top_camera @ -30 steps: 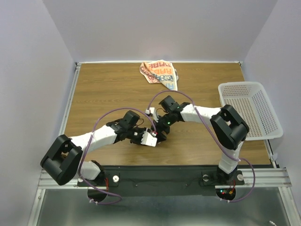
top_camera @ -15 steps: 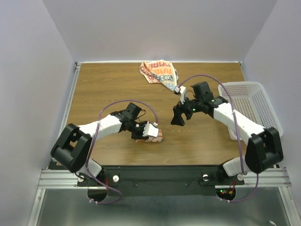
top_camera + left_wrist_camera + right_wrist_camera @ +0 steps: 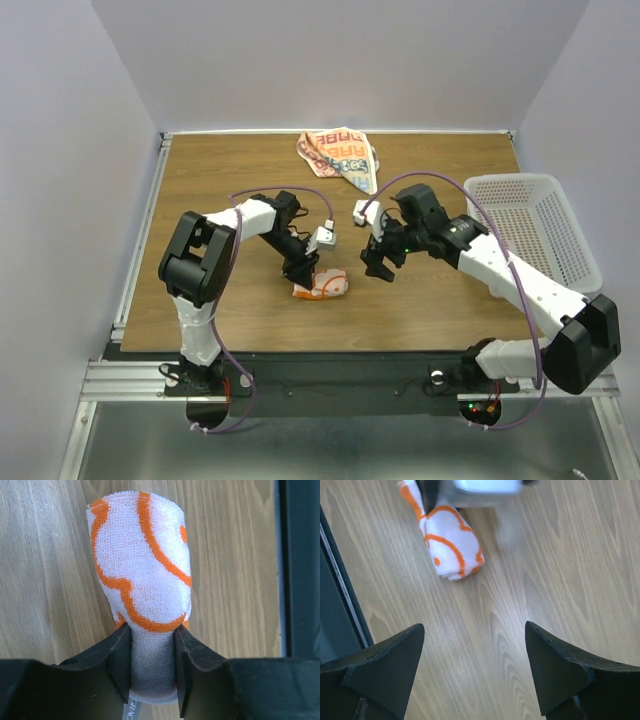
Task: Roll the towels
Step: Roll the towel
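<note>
A rolled white towel with orange lines (image 3: 325, 285) lies on the wooden table near its front middle; it also shows in the left wrist view (image 3: 142, 575) and the right wrist view (image 3: 449, 545). My left gripper (image 3: 305, 272) is shut on one end of this roll, its fingers (image 3: 117, 662) pressing both sides. My right gripper (image 3: 378, 262) is open and empty, hovering just right of the roll, its fingertips (image 3: 395, 650) wide apart above bare wood. A second towel with orange border and blue lettering (image 3: 340, 155) lies crumpled at the table's back edge.
A white perforated plastic basket (image 3: 535, 230) stands at the table's right edge. The black front rail (image 3: 350, 365) runs along the near edge. White walls enclose the table on three sides.
My left arm has swung its elbow back and inward and still holds the roll. My right gripper has let go, pulled away to the right, then come back near the roll.
</note>
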You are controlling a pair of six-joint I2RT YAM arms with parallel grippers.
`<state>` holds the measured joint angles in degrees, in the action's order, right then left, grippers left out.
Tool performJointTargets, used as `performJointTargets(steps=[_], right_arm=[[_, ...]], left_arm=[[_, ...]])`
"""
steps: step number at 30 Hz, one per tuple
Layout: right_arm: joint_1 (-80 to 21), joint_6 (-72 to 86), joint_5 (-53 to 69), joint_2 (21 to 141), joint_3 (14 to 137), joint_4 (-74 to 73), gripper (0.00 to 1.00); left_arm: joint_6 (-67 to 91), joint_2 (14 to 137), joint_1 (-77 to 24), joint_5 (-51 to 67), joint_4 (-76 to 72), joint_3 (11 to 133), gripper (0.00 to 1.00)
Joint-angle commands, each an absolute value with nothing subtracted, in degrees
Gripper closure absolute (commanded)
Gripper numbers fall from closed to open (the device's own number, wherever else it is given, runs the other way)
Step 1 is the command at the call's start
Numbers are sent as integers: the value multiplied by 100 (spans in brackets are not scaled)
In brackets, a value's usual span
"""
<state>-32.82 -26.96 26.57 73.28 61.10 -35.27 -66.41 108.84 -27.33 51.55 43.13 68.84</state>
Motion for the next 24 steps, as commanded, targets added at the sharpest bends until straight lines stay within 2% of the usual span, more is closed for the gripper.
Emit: performJointTargets(steps=[1, 10, 15, 24], right_arm=[[-3926, -3340, 1873, 7461, 6512, -3648, 15], [-5931, -3024, 238, 8630, 6706, -2779, 20], [-6152, -2883, -184, 9228, 6636, -2286, 21], [-6196, -3357, -483, 9589, 6478, -1864, 22]], left_arm=[[-6776, 11443, -2663, 4807, 5018, 6969, 71], [-6890, 11927, -2470, 4834, 5387, 7462, 69], [-6987, 12076, -2443, 4816, 5467, 7611, 69], [-7040, 12243, -2408, 4895, 5528, 7761, 68]])
